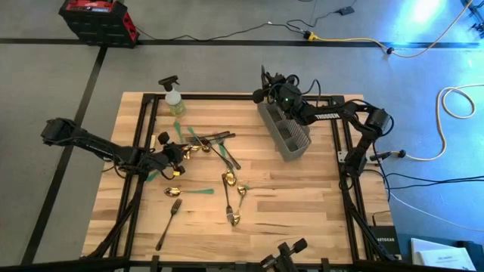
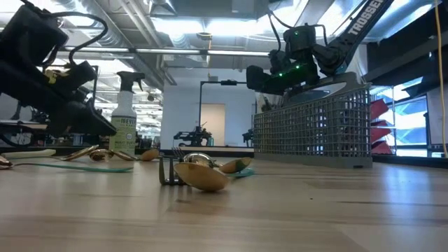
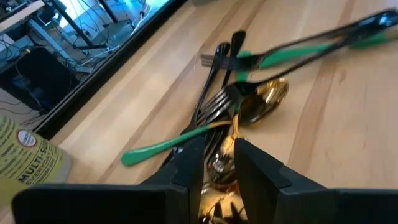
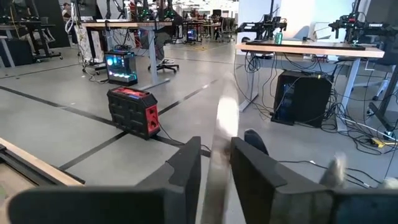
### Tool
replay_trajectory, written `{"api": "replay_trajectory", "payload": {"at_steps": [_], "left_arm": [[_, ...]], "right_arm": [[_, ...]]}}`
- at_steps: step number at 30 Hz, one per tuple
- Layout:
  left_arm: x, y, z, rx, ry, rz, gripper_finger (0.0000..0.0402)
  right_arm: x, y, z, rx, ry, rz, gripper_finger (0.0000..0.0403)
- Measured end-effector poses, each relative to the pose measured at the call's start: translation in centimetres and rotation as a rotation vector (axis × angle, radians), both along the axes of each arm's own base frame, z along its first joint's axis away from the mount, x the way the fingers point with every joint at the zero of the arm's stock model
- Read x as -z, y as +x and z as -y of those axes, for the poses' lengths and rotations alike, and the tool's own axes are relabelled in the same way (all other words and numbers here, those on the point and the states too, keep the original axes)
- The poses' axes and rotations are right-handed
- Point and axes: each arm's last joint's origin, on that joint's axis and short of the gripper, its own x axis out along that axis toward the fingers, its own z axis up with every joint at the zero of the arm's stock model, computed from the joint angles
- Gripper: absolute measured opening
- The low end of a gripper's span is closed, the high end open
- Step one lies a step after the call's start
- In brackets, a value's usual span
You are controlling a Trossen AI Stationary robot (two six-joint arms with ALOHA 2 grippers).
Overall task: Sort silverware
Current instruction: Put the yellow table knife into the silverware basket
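Silverware lies scattered on the wooden table: green-handled, dark and gold pieces, dark forks among them. My left gripper is low over the pile at centre left, shut on a gold spoon. My right gripper hovers level above the far end of the grey mesh caddy. Its fingers stand a little apart with a pale blurred utensil upright between them. My left gripper pinches the gold spoon's bowl between its two fingers, which slant down toward the table. The handle lies among a dark fork and green-handled pieces. My right gripper: I cannot tell whether its fingers touch the blurred utensil.
A spray bottle stands at the table's far left corner. The caddy stands at the far right. A green-handled spoon and a gold spoon lie mid-table. Bare wood lies along the near edge and right of centre.
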Motion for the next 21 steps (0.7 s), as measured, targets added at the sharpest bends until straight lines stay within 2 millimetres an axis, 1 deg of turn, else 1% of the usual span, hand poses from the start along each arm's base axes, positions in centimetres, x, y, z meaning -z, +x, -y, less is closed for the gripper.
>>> {"api": "replay_trajectory", "payload": {"at_steps": [7, 21], "left_arm": [[0.32, -0.23, -0.05, 0.000, 0.009, -0.045, 0.0072], [0.28, -0.21, -0.04, 0.000, 0.008, -0.040, 0.0072]], "right_arm": [[0.25, 0.14, -0.22, -0.011, 0.015, -0.022, 0.0085], [0.26, 0.16, -0.24, -0.017, 0.016, -0.022, 0.0085]]}}
